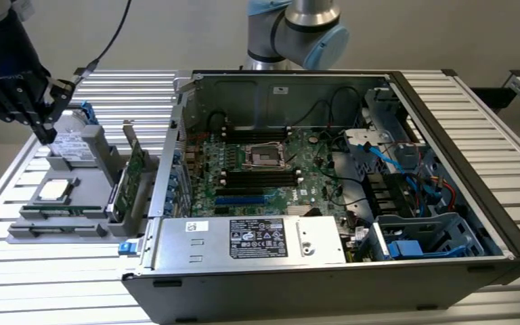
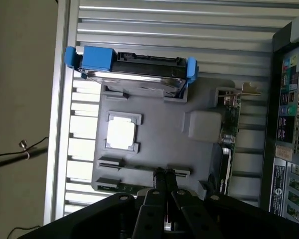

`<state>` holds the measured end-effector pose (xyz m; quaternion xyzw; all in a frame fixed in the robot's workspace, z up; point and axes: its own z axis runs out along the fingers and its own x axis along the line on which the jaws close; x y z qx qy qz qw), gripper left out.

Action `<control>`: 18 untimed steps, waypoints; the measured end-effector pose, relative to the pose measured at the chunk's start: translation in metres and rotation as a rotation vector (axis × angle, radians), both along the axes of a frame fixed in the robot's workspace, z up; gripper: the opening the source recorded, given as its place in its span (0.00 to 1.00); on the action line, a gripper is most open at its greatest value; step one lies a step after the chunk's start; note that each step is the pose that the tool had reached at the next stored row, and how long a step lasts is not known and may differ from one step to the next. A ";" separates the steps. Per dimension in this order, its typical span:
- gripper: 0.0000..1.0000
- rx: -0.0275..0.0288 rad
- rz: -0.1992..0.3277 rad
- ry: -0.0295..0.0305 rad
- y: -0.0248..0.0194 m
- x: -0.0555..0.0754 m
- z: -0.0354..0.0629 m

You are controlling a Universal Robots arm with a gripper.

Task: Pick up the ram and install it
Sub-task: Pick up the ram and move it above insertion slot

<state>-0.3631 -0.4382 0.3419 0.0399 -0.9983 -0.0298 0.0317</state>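
The ram (image 1: 66, 212) is a thin green stick lying in a slot near the front of the grey holder tray (image 1: 79, 227), on the exterior view's left. In the wrist view its green edge (image 2: 128, 188) shows close to my fingertips (image 2: 159, 175). My black gripper (image 1: 48, 134) hangs above the tray's front half. The gripper (image 2: 164, 174) is shut, its fingers pressed together with nothing between them. The open computer case (image 1: 441, 101) lies on its side with the motherboard (image 1: 260, 172) and its dark memory slots exposed.
The tray also holds a silver hard drive with blue clips (image 2: 134, 67), a square silver chip (image 2: 120, 134) and an upright green expansion card (image 1: 133, 177). A power supply box (image 1: 251, 240) sits at the case's front. Cables and blue drive bays (image 1: 414, 196) crowd the case's right.
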 end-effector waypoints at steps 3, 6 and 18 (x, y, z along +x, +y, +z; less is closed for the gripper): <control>0.10 -0.0001 0.050 0.0002 -0.0001 0.000 0.0000; 0.10 0.0000 0.104 0.0000 -0.0001 -0.001 -0.0004; 0.10 -0.0001 0.323 0.0001 0.0000 -0.001 -0.0038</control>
